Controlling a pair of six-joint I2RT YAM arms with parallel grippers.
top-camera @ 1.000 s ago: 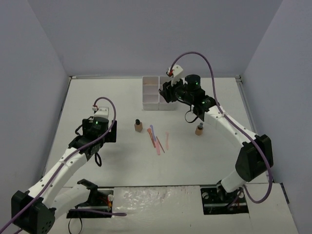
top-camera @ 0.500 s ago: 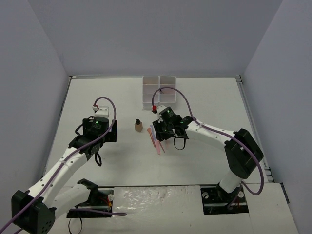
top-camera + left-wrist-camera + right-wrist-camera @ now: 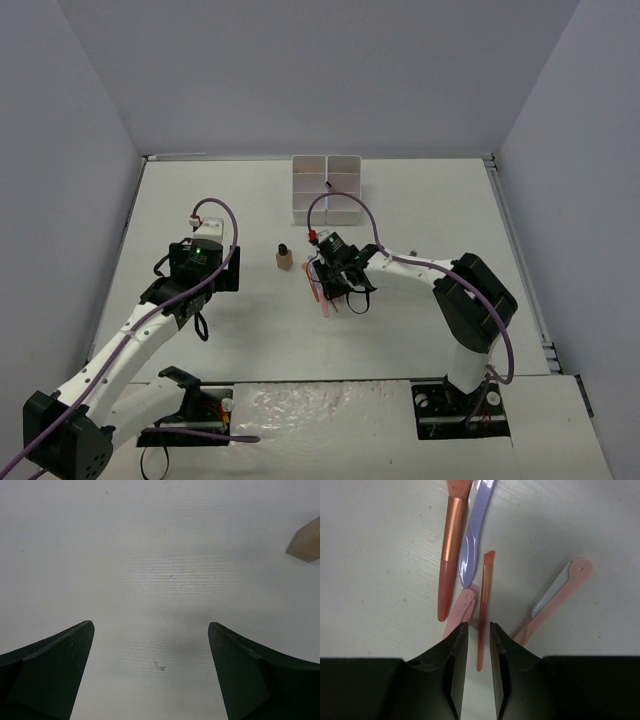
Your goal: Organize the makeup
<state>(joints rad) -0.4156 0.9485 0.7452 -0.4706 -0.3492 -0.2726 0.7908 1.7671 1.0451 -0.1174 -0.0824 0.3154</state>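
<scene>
Pink and thin, 1 stick (image 3: 485, 595) was seen lying between the tips of the right pincer (image 3: 479, 627), whose jaws were held narrowly apart, clear of it on both sides. Ahead to the left, a copper-banded brush (image 3: 451, 540) and a lilac stick (image 3: 472, 540) were laid; to the right, a pink-and-white stick (image 3: 555, 600). The left pincer (image 3: 150, 630) was held wide apart above the table (image 3: 160, 555), with a tan bottle (image 3: 306, 542) beyond its right finger.

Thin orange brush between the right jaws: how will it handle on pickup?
The thin orange brush looks slim and probably light, so it should lift easily. The jaws of the right gripper stand nearly closed around its handle, so it may pivot. The pink stick close beside it could get dragged.
</scene>
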